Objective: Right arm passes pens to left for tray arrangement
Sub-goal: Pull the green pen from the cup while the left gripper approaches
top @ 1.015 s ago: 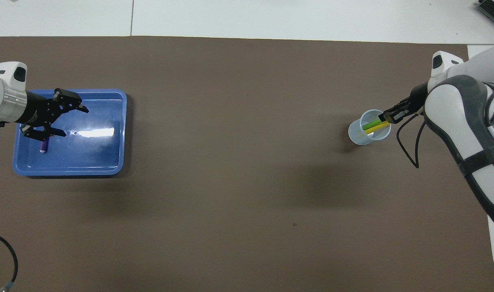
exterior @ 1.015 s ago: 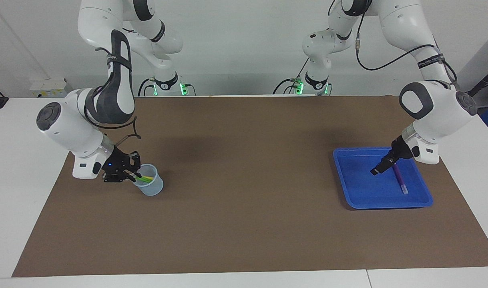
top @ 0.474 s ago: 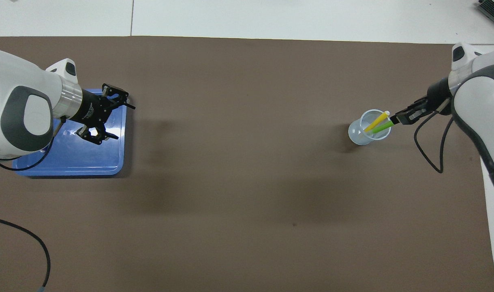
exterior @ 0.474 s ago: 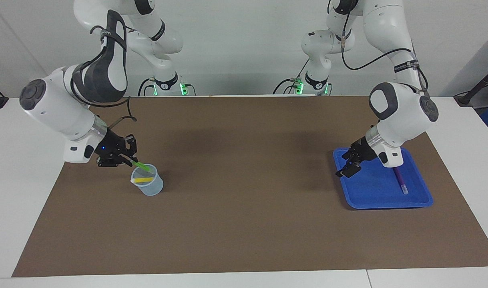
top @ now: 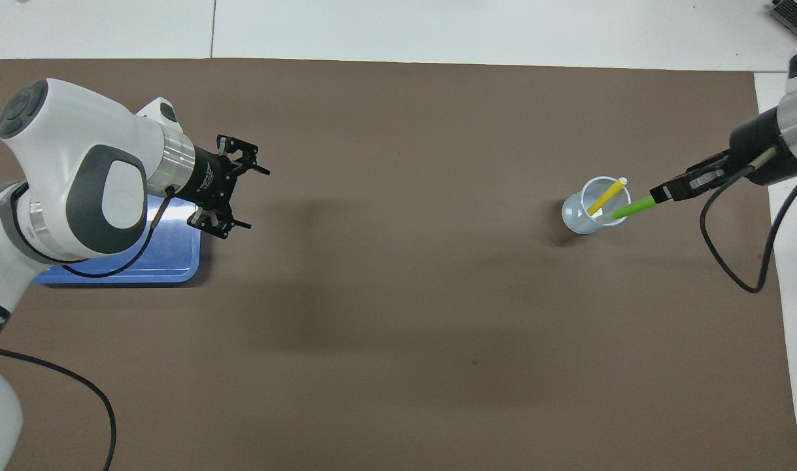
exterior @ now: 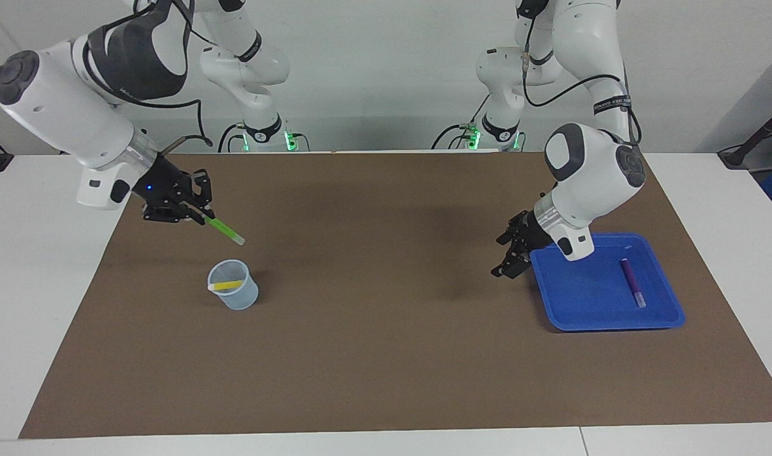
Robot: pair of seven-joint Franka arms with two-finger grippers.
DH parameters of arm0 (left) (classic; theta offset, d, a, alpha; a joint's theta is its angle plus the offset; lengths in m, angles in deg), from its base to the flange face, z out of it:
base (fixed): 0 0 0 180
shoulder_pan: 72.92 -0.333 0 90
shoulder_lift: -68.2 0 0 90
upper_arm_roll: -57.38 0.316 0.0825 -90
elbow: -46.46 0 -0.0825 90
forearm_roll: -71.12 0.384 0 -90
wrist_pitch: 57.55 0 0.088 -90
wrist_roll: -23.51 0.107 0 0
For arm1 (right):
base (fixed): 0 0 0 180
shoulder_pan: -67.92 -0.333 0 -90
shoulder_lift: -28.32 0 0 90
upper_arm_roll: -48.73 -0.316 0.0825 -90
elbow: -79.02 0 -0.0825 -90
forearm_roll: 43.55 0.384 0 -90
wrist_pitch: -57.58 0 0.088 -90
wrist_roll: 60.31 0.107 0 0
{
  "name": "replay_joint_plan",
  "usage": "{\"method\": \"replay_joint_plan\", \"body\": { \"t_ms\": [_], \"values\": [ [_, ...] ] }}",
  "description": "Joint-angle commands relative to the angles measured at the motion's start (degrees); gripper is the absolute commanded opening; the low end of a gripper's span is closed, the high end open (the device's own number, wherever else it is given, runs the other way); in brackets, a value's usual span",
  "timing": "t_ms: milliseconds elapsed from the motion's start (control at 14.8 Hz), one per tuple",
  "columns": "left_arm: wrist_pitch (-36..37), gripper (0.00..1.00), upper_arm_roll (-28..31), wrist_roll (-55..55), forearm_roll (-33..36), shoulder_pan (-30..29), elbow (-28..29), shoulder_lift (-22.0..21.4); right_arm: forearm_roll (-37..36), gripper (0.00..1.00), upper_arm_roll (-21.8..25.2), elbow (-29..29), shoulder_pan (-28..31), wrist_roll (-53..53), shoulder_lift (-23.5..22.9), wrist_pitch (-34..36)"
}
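The right claw [exterior: 199, 215], clamped on the slim green marker pen [exterior: 226, 230], is raised over the brown-covered counter [exterior: 373, 354], at eleven o'clock from the small translucent pale-blue cup [exterior: 235, 294] in the facing view; the slim yellow marker pen [exterior: 226, 285] stands in that cup. The left claw [exterior: 511, 252], fingers apart, is over the counter beside the shallow bright-blue plastic tray [exterior: 588, 316], where the slim purple marker pen [exterior: 631, 282] lies

A white table [exterior: 37, 304] carries a big brown mat [exterior: 386, 354] over most of its top, w/ a plain pale wall [exterior: 386, 63] rising just past the table's edge, a seam [top: 212, 29] splitting the tabletop, and even, soft light, faint shadows on the mat.
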Motion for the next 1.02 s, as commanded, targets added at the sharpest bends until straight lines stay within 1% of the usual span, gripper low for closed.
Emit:
{"method": "replay_joint_plan", "body": {
  "t_ms": [0, 135, 203, 271, 406, 541, 812, 947],
  "values": [
    [-3.5, 1.0, 0.9, -9.2, -1.3, 4.2, 1.3, -1.2, 1.8, 0.15, -2.0, 1.2, -0.2, 6.5, -0.8, 0.1],
    [-5.7, 1.0, 0.9, -17.1, -1.4, 6.8, 1.0, -1.2, 1.9, 0.14, -2.9, 1.2, -0.7, 8.0, -0.9, -0.3],
    [-7.6, 1.0, 0.8, -21.8, -1.5, 8.2, 0.7, -1.2, 2.6, 0.14, -3.0, 1.3, -0.9, 10.5, -0.9, -0.5],
    [-9.5, 1.0, 0.7, -26.4, -1.9, 9.4, 0.6, -1.2, 4.5, 0.14, -3.4, 1.5, -1.4, 13.0, -0.9, -1.2],
    [-12.8, 1.0, 0.3, -35.4, -2.0, 11.5, 0.5, -1.6, 8.9, 0.14, -3.4, 1.3, -2.2, 18.6, -0.9, -4.8],
    [-14.9, 1.0, 0.2, -41.2, -1.9, 13.9, 0.0, -1.9, 10.2, 0.14, -3.8, 1.0, -3.7, 22.2, -1.3, -5.6],
    [-15.3, 1.0, 0.2, -53.3, -1.4, 18.6, -1.5, -3.1, 13.1, 0.14, -3.8, -1.2, -8.8, 32.2, -1.1, -11.9],
    [-15.3, 1.0, 0.2, -56.5, -1.2, 20.7, -2.0, -3.1, 13.3, 0.14, -3.8, -2.0, -10.6, 35.8, -1.0, -14.6]
  ]
}}
